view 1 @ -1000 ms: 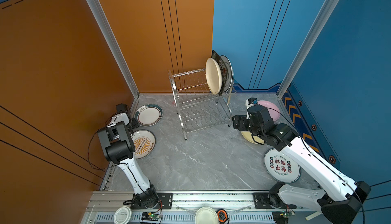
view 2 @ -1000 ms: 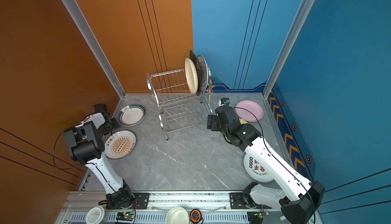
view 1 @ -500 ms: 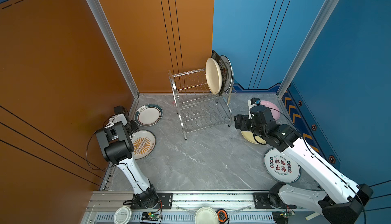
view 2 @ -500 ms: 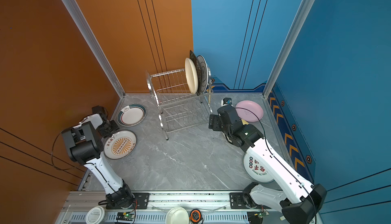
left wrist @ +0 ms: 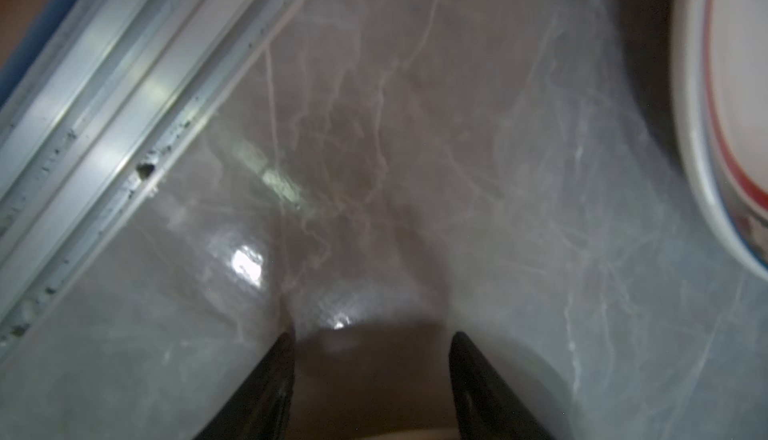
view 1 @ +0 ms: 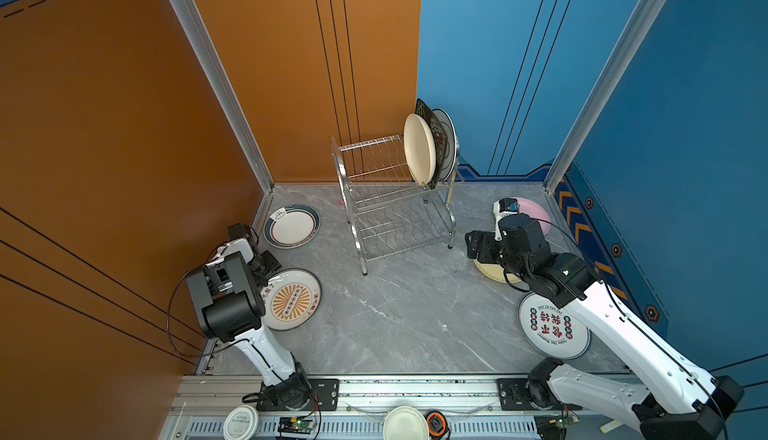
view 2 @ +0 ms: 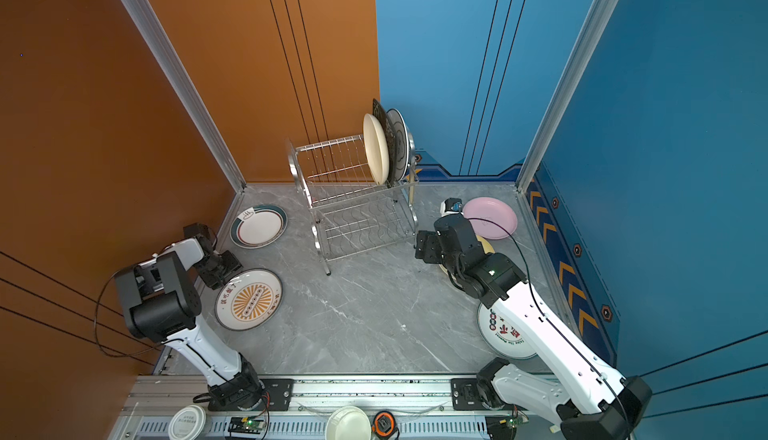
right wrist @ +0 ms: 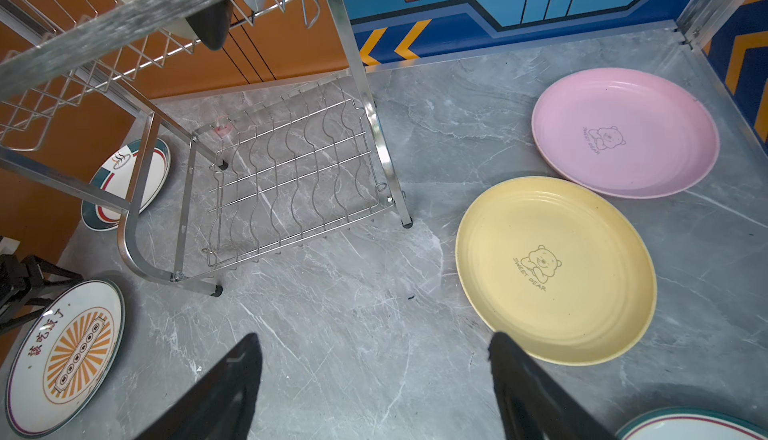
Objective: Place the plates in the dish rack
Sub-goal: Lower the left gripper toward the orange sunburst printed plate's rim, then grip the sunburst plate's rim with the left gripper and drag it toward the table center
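Note:
The steel dish rack point(view 1: 395, 209) point(view 2: 357, 209) point(right wrist: 291, 176) stands at the back centre. Its top tier holds a cream plate point(view 1: 419, 153), a black floral one and a white one, all upright. On the floor lie the teal-rimmed plate point(view 1: 292, 226), the orange-sunburst plate point(view 1: 293, 300), the pink plate point(right wrist: 623, 132), the pale yellow plate point(right wrist: 557, 269) and the red-lettered plate point(view 1: 552, 325). My left gripper point(view 2: 224, 271) point(left wrist: 370, 334) is open and empty, low over the floor by the sunburst plate's far-left edge. My right gripper point(view 1: 473, 246) point(right wrist: 374, 336) hangs open and empty between the rack and the yellow plate.
An aluminium rail point(left wrist: 104, 105) runs along the left wall close to my left gripper. A plate rim with a red line point(left wrist: 698, 126) shows beside it. A small white dish point(view 1: 405, 425), a printed white lid point(view 1: 240, 422) and an orange-black object point(view 1: 436, 422) sit on the front rail.
My left arm has moved quickly toward the front, and the sunburst plate has slid front-right with its gripper. My right gripper has drifted a little to the right, away from the rack. Both stay open.

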`<state>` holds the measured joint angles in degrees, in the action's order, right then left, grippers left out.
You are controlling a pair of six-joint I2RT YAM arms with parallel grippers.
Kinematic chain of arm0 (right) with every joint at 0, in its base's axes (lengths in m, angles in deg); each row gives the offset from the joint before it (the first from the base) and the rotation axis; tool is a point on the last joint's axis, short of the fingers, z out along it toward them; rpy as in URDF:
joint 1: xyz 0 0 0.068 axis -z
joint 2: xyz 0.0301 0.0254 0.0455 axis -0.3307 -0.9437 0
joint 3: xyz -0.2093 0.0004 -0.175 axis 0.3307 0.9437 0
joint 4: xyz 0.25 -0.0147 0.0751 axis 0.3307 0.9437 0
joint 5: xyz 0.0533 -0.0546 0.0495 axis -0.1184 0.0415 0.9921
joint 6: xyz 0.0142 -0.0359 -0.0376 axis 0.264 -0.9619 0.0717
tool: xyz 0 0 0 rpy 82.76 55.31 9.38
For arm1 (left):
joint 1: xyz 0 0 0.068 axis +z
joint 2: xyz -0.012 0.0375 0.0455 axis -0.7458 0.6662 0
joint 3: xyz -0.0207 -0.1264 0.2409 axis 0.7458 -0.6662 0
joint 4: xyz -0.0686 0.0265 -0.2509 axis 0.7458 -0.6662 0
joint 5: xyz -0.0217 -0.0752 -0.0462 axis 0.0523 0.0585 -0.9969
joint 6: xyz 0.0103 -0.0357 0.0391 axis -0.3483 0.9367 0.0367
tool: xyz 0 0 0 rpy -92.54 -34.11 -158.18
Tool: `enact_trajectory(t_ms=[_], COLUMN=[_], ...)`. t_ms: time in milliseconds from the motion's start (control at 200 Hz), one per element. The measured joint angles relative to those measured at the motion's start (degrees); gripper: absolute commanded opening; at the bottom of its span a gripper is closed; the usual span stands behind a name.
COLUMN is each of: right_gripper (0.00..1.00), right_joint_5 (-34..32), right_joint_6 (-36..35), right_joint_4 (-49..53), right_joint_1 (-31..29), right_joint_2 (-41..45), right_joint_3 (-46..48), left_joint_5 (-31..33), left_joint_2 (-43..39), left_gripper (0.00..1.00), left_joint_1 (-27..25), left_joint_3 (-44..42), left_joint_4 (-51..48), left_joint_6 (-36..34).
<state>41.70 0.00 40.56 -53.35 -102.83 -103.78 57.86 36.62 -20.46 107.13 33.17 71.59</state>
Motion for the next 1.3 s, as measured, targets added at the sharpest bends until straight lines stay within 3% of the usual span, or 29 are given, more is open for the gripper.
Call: enact_trajectory(t_ms=[430, 556, 706, 731, 836, 1001, 1301], right_gripper=[0.86, 0.86, 0.86, 0.86, 0.87, 0.87, 0.87], right_joint_5=[0.00, 0.00, -0.04, -0.04, -0.04, -0.04, -0.04], right_joint_6=[0.33, 0.50, 0.90, 0.92, 1.09, 1.11, 1.09], right_joint_4=[-0.02, -0.02, 0.00, 0.00, 0.02, 0.04, 0.11], right_joint_1=[-0.02, -0.04, -0.26, -0.35, -0.50, -0.50, -0.50], right_joint_2=[3.63, 4.59, 5.97, 6.29, 7.61, 8.28, 9.29], right_joint_3=[3.08, 3.58, 3.80, 3.87, 4.31, 4.79, 4.83], left_joint_5=[-4.90, -6.45, -8.02, -8.28, -9.42, -12.41, -14.84], left_joint_2=[-11.56, -14.03, -17.68, -18.36, -20.52, -22.03, -21.73], left_gripper=[0.62, 0.67, 0.85, 0.92, 1.00, 0.98, 0.98], left_joint_1=[-8.98, -11.15, -6.03, -4.57, 0.26, 0.98, -2.93], left_joint_3=[-13.09, -15.45, -17.97, -18.23, -18.38, -20.04, -20.83], left_joint_4=[-0.13, -0.24, -1.51, -1.75, -2.64, -2.97, -3.50], left_joint_6=[4.85, 5.84, 4.79, 4.31, 3.21, 2.36, 2.16])
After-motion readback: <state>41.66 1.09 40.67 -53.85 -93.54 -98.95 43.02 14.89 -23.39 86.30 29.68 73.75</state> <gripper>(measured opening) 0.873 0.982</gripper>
